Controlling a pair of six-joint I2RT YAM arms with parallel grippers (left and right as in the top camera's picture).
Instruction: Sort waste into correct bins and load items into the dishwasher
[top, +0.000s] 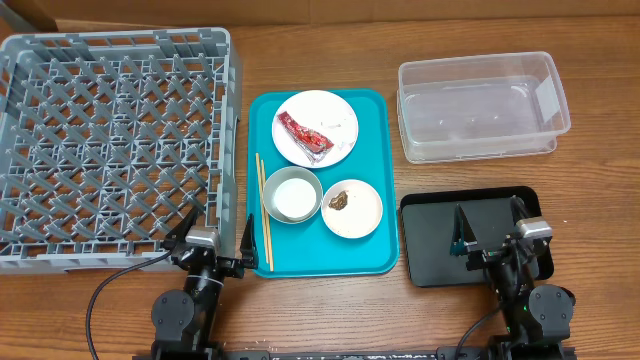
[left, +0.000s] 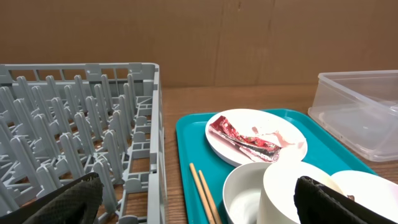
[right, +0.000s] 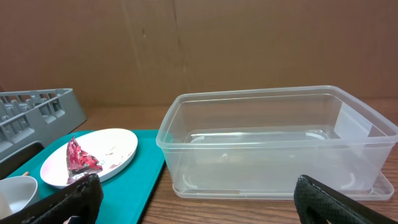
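A teal tray (top: 372, 108) holds a white plate (top: 340, 112) with a red wrapper (top: 304, 132) on it, a white bowl, a dish (top: 352, 208) with a brown food scrap (top: 338, 200), and wooden chopsticks (top: 264, 212). The grey dish rack (top: 110, 145) stands at the left. The clear tub (top: 482, 106) and black tray (top: 430, 245) are at the right. My left gripper (top: 215, 235) is open and empty near the front edge, between rack and teal tray. My right gripper (top: 492, 228) is open and empty over the black tray. No tissue is in view.
A cardboard wall (left: 249, 37) closes the back of the table. Bare wooden tabletop (top: 240, 110) shows in a narrow strip between the rack and the teal tray.
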